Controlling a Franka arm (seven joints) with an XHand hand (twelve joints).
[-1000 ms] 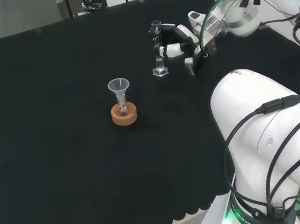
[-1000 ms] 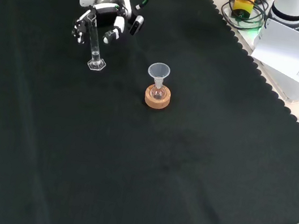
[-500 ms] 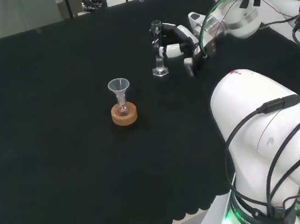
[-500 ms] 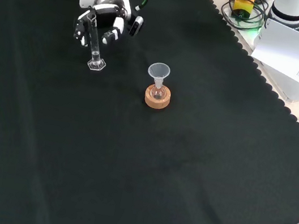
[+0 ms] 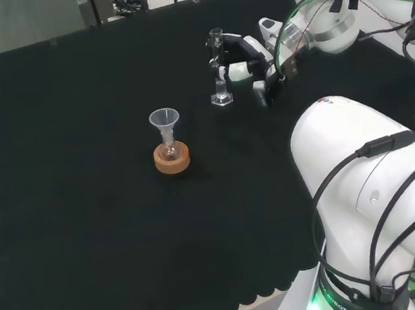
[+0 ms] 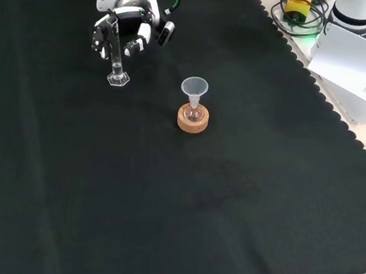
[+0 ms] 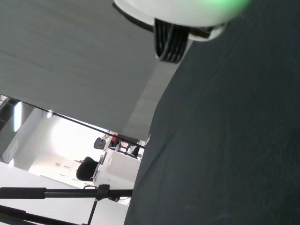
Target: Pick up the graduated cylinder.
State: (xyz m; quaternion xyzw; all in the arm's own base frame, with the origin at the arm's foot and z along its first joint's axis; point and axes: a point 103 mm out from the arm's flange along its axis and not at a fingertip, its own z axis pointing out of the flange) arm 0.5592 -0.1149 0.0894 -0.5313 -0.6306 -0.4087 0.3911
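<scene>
We see a clear plastic funnel (image 5: 164, 119) sitting in a small glass flask (image 6: 193, 115) on a round cork ring stand (image 5: 171, 158), out on the black cloth (image 6: 157, 210) near its middle

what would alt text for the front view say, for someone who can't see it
A black and white robot hand reaches in from the top of the view with its fingers around an upright clear graduated cylinder, whose base rests on the black cloth. To the right and nearer, a clear funnel sits in a small flask on a cork ring.
</scene>
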